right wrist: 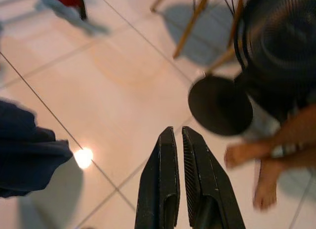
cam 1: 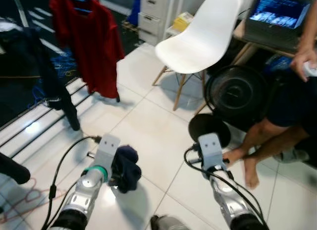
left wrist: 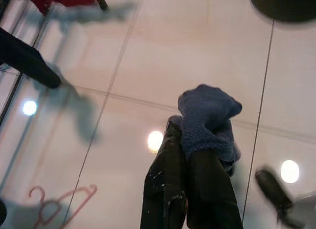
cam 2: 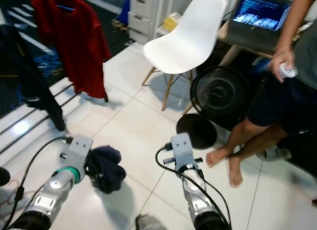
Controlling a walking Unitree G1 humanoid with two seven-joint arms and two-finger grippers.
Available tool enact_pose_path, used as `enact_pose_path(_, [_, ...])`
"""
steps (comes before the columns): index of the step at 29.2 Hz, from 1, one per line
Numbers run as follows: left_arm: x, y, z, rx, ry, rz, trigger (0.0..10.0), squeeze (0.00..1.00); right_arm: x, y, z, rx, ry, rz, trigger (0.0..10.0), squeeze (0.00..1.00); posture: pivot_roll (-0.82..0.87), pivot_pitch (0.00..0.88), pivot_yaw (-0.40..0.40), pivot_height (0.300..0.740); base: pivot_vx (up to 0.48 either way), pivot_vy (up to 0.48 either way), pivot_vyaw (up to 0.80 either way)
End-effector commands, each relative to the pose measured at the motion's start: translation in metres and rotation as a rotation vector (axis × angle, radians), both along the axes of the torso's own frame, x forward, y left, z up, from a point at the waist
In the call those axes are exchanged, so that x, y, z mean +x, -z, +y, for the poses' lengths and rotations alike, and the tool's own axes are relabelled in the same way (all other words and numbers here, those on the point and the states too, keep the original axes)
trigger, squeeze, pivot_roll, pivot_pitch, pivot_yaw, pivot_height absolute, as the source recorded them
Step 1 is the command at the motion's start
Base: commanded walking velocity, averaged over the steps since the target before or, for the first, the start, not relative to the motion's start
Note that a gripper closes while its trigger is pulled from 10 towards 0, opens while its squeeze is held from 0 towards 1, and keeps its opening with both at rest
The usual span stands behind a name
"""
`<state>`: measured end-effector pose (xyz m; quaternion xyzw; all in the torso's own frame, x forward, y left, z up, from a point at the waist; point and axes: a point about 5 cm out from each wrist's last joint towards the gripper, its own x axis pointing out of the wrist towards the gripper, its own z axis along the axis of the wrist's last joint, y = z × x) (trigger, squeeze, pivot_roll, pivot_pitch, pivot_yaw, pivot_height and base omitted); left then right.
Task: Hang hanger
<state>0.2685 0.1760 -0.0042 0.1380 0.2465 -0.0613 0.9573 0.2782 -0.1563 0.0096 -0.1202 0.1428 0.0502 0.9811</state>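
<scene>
One pink hanger [left wrist: 61, 204], two hung garments [cam 1: 89, 41]

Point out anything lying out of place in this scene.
A pink hanger lies flat on the white tile floor near the robot's left side instead of hanging up. The left gripper is shut on a dark blue cloth, bunched up rather than on a hanger. A red shirt hangs properly beyond.

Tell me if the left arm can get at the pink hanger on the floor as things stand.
Probably not yet: the left end effector is shut on a dark blue garment, and the pink hanger lies apart on the tiles.
</scene>
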Motion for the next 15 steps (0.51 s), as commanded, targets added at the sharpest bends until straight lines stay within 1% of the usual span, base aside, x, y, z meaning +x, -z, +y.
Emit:
enact_pose_path(1, [0.006, -0.007, -0.009, -0.01, 0.027, -0.054, 10.0, 0.0, -0.002, 0.002, -0.004, -0.006, 0.016, -0.006, 10.0, 0.0, -0.05, 0.0, 0.015, 0.74, 0.0, 0.0, -0.8])
enact_pose_path(7, [0.01, -0.009, -0.012, -0.012, 0.035, -0.078, 10.0, 0.0, 0.002, -0.002, -0.003, 0.001, 0.015, -0.034, 10.0, 0.0, -0.06, 0.0, 0.015, 0.74, 0.0, 0.0, -0.8])
enact_pose_path(10, [0.019, -0.019, -0.017, -0.035, 0.044, -0.139, 10.0, 0.0, 0.011, -0.013, -0.002, 0.015, 0.016, -0.101, 10.0, 0.0, -0.06, 0.0, 0.018, 0.74, 0.0, 0.0, -0.8])
enact_pose_path(11, [0.019, -0.019, -0.017, -0.035, 0.044, -0.139, 10.0, 0.0, 0.011, -0.013, -0.002, 0.015, 0.016, -0.101, 10.0, 0.0, -0.06, 0.0, 0.018, 0.74, 0.0, 0.0, -0.8])
enact_pose_path(14, [0.026, -0.029, -0.024, -0.058, 0.064, -0.193, 10.0, 0.0, 0.018, -0.025, 0.0, 0.036, 0.018, -0.163, 10.0, 0.0, -0.06, 0.0, 0.02, 0.74, 0.0, 0.0, -0.8])
enact_pose_path(15, [0.026, -0.029, -0.024, -0.058, 0.064, -0.193, 10.0, 0.0, 0.018, -0.025, 0.0, 0.036, 0.018, -0.163, 10.0, 0.0, -0.06, 0.0, 0.02, 0.74, 0.0, 0.0, -0.8])
